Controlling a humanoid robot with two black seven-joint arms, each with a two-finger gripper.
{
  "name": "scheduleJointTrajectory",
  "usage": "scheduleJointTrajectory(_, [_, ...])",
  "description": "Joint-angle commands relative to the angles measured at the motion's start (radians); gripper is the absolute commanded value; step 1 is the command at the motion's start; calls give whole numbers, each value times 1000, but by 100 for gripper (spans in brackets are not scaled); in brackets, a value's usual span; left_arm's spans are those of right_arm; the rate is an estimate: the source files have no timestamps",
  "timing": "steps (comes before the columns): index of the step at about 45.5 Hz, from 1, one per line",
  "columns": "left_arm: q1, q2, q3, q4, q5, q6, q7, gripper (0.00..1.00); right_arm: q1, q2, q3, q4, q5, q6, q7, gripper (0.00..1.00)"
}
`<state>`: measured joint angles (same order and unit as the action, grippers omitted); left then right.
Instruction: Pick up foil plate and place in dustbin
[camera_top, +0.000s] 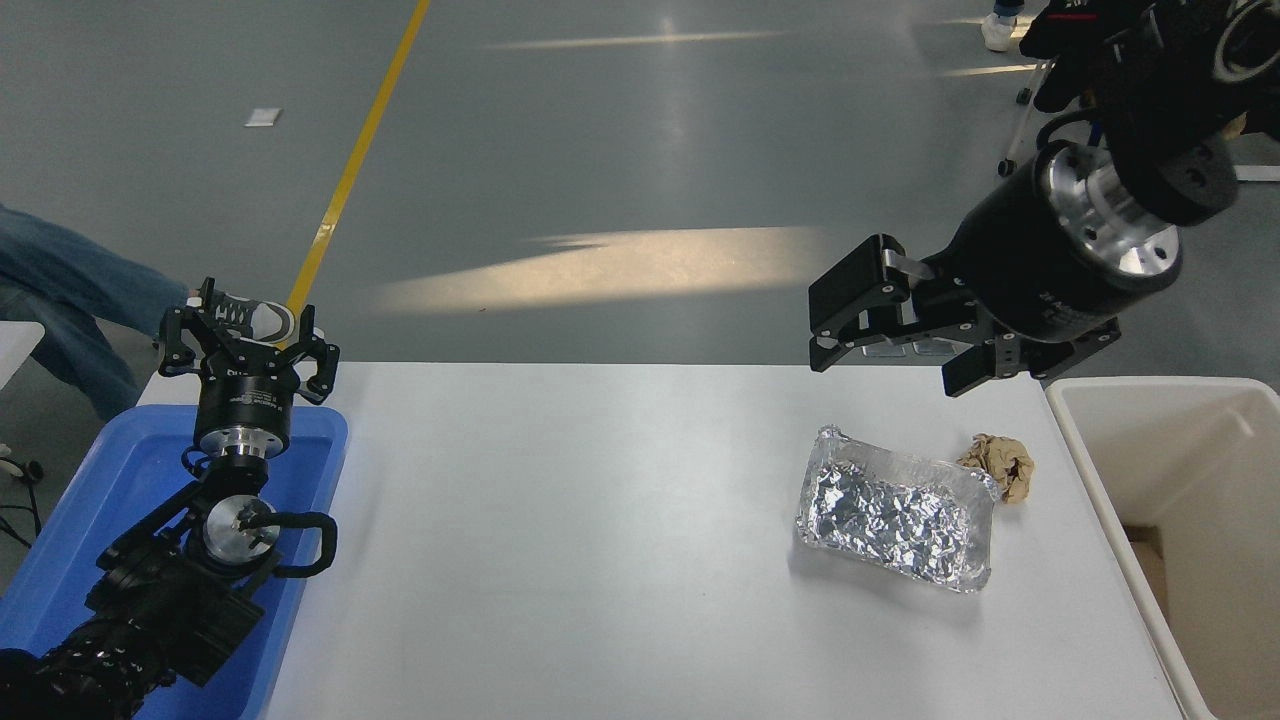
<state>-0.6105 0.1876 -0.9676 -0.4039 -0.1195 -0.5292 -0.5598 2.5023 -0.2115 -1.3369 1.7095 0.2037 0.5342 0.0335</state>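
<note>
At the far left a person's blue-jeaned leg (60, 290) and sneaker (245, 312) show on the grey floor beyond the white table (600, 560). A blue plastic tray (120, 470) sits at the table's left end, and the left arm is parked over it, its left gripper (247, 345) at the tray's far edge with fingers spread and nothing between them. A yellow floor line (350, 170) runs away behind the table. Toward the table's right side lies the foil plate (893, 510), shiny and crinkled, flat on the surface with its rim up and untouched. Just beside the plate's far right corner sits a crumpled brown paper wad (1000, 465), close enough that contact cannot be judged. The right gripper (880, 345) hangs in the air above the table's far edge, beyond the plate and well clear of it, its fingers parted wide and empty. Off the table's right end stands the off-white dustbin (1090, 450), its thick rim just beside the table edge.
</note>
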Motion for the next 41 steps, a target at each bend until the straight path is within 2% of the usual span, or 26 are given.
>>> scheduleJointTrajectory(1, [0, 1, 0, 0, 0, 0, 0, 99, -334, -45, -53, -103, -36, -269, -3, 100])
scheduleJointTrajectory(8, [0, 1, 0, 0, 0, 0, 0, 99, -601, -57, -51, -234, -72, -394, -4, 100])
scheduleJointTrajectory(20, [0, 1, 0, 0, 0, 0, 0, 99, -991, -143, 76, -496, -52, -459, -6, 100])
scheduleJointTrajectory(29, [0, 0, 0, 0, 0, 0, 0, 99, -1161, -180, 199, -606, -72, -491, -6, 100])
scheduleJointTrajectory(41, [0, 1, 0, 0, 0, 0, 0, 99, -1346, -175, 286, -815, -113, -533, -4, 100])
